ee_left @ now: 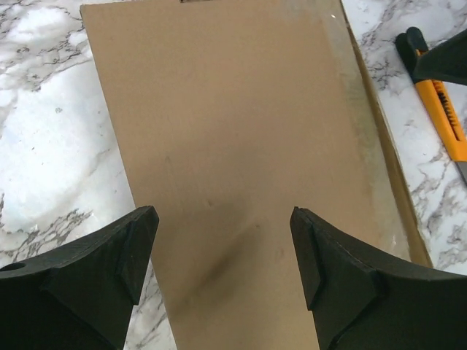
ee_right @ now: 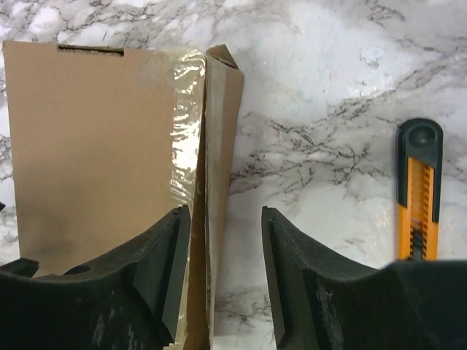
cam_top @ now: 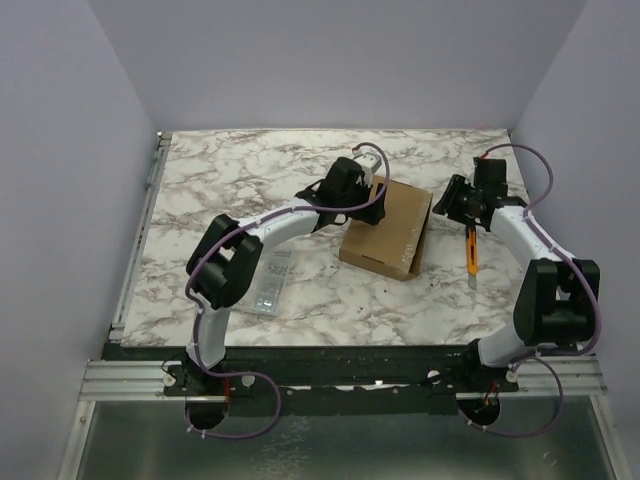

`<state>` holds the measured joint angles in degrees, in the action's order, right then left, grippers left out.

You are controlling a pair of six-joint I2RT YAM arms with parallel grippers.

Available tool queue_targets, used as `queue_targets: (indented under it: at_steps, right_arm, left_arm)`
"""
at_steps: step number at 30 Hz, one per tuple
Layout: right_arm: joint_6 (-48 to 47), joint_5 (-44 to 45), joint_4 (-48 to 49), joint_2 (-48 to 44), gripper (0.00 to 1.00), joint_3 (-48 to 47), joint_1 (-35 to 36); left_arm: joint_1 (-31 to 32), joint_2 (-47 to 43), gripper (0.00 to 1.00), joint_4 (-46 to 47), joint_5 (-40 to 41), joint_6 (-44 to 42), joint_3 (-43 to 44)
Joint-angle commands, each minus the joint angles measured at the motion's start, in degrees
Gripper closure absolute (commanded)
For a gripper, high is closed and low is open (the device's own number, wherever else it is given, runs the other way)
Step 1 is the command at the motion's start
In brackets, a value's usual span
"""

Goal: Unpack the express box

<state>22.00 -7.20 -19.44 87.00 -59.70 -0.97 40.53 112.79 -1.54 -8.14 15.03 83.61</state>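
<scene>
Both are open and empty: left gripper [ee_left: 222,219] over the flat brown cardboard express box [ee_left: 233,124], right gripper [ee_right: 224,219] just right of its raised flap [ee_right: 220,138]. I fear the clear tape [ee_right: 186,124] holds, so pulling only drags the box.

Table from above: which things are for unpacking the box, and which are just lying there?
For the job: express box; orange box cutter, probably.
Just lying about: clear case of small parts.

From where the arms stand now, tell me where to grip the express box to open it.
Pinch the lifted flap along the right edge of the express box, coming from above with the right gripper. That flap stands off the body as a thin edge, and the open jaws are still above and to the right of it.
</scene>
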Motion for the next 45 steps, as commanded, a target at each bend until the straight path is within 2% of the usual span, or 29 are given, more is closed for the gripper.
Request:
queue_targets:
  at_steps: [1, 13, 21, 28, 32, 36, 41, 45]
  right_arm:
    - [-1.87, -2.44, 2.78, 2.42, 0.49, -2.19, -0.65]
    - [-2.16, -4.77, 5.1, 9.67, 0.49, -5.09, -1.28]
    - [-1.74, -3.24, 5.58, 11.73, 0.57, -5.02, -1.67]
    - [0.3, -0.43, 4.44, 14.57, 0.59, -5.25, -3.7]
    - [1.65, -2.14, 4.55, 16.15, 0.59, -4.43, -5.9]
    - [2.48, -8.71, 9.42, 15.92, 0.61, 0.44, -9.66]
    - [2.22, -15.84, 12.79, 15.92, 0.64, 2.27, -10.36]
    - [1.43, -20.9, 13.58, 15.22, 0.61, 1.96, -10.35]
  left_arm:
    - [-1.97, 4.62, 0.19, -2.94, -1.49, 0.69, 8.22]
    - [-4.54, 17.19, 0.19, -6.84, -2.5, 1.33, 23.95]
    - [-5.39, 23.76, 0.22, -8.56, -0.38, 2.18, 28.77]
    - [-5.88, 24.51, 0.23, -10.14, 4.26, 2.87, 26.67]
    - [-6.46, 24.82, 0.23, -11.38, 6.62, 2.61, 25.29]
    - [-7.0, 24.87, 0.23, -11.98, 7.52, 2.24, 23.81]
    - [-7.05, 24.96, 0.23, -11.98, 6.52, 1.96, 23.24]
    - [-7.09, 24.65, 0.23, -11.95, 4.23, 2.8, 23.48]
